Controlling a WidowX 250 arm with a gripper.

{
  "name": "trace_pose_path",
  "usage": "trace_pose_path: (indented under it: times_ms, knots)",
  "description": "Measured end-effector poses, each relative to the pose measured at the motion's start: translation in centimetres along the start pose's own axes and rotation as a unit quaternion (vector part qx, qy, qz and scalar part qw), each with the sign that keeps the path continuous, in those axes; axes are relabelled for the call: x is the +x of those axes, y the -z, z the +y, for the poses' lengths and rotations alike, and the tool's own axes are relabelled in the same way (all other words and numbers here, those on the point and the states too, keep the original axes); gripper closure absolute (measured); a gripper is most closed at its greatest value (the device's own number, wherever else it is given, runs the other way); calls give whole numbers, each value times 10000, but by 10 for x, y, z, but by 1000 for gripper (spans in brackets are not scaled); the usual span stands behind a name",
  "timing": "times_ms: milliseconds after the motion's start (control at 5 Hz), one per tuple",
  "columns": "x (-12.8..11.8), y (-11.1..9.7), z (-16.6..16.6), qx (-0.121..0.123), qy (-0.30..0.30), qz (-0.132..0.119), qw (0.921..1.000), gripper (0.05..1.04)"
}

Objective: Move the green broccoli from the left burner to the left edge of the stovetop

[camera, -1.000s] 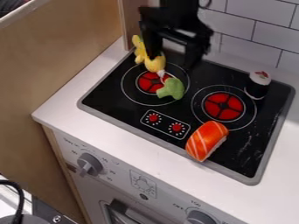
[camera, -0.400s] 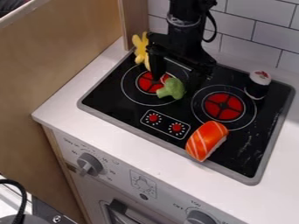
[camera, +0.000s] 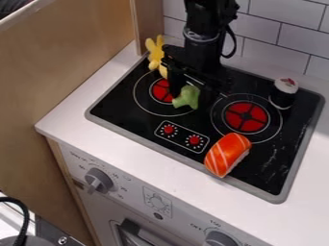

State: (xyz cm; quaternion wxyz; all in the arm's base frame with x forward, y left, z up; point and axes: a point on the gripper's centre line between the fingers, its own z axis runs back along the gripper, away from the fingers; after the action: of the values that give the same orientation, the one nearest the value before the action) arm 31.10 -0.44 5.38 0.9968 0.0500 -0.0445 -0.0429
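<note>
The black gripper (camera: pixel 194 92) hangs low over the rear left burner, open, with its fingers apart. A green toy broccoli (camera: pixel 186 98) lies at that burner's right side, directly beneath and partly between the fingers. The left finger is right beside the broccoli; whether it touches is hard to tell. Behind and left of the gripper is a yellow toy (camera: pixel 156 54), partly hidden by the gripper.
The black stovetop (camera: pixel 138 124) also carries an orange toy salmon sushi (camera: pixel 227 154) at the front and a black-and-white sushi roll (camera: pixel 283 93) at the right rear. A wooden panel (camera: pixel 64 57) stands at the left, a tiled wall (camera: pixel 276 53) behind.
The gripper has come down and forward from the yellow toy to the broccoli. Since the middle frame its fingers have drawn somewhat closer around the broccoli, which has shifted slightly.
</note>
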Motion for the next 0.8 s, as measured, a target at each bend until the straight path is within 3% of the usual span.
trace_pose_path:
  times_ms: [200, 400, 800]
  knots:
    - [0, 1, 3, -294, -3, -35, 9996, 545]
    - [-3, 2, 5, -489, -9, 33, 9988, 545]
    - [-13, -12, 8, -598, 33, 195, 9980, 546]
